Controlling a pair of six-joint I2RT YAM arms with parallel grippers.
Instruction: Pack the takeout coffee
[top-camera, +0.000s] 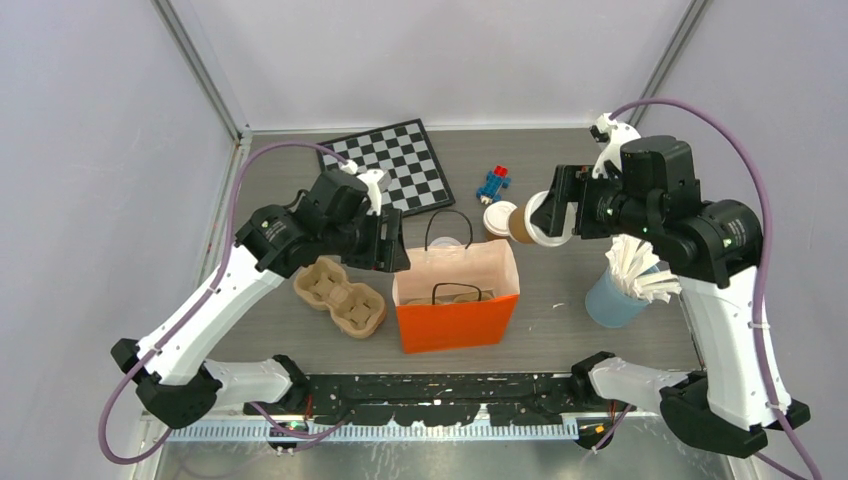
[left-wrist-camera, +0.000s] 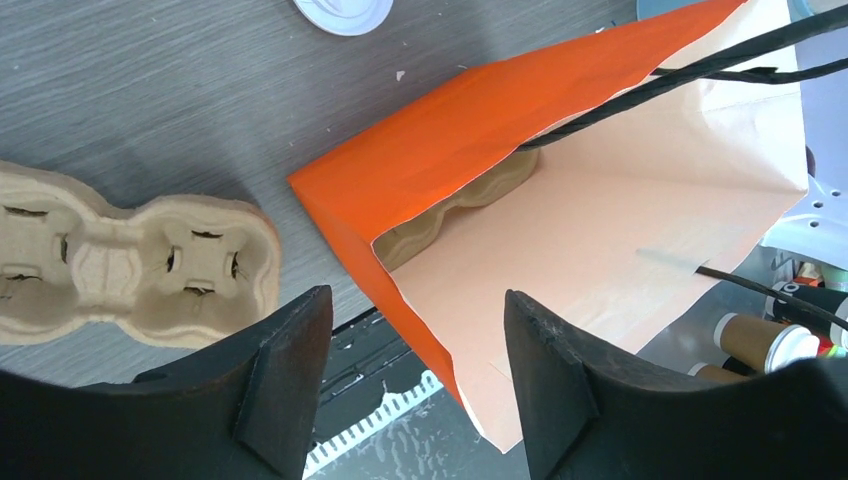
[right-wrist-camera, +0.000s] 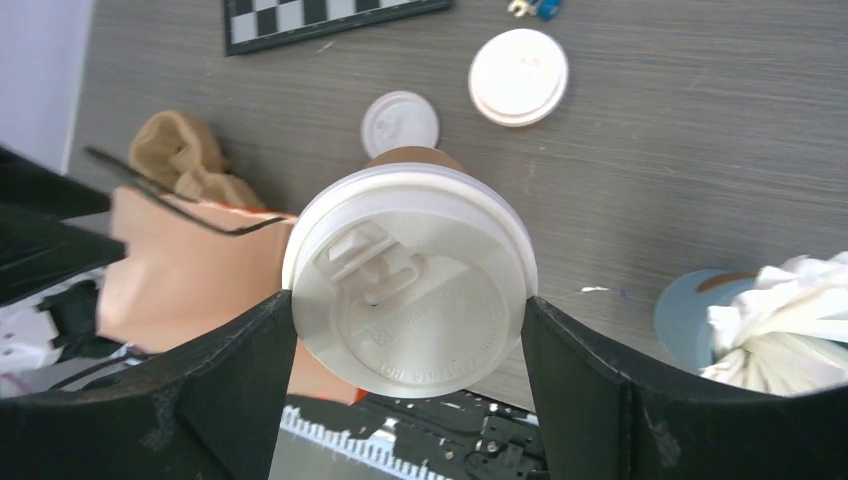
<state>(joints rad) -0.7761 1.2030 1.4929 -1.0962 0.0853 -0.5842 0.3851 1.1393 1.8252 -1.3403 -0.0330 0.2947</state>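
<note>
Right gripper (right-wrist-camera: 408, 330) holds a lidded kraft coffee cup (right-wrist-camera: 410, 290) in the air behind the orange paper bag (top-camera: 455, 320).
Its jaws clamp the white lid by its rim. The left gripper (left-wrist-camera: 415, 320) is open, its jaws astride the bag's left wall. One pulp cup tray (left-wrist-camera: 470, 195) sits inside the bag and another (top-camera: 340, 297) lies on the bench (top-camera: 560, 290) beside it. A second white-lidded cup (top-camera: 497, 218) stands behind the bag.
</note>
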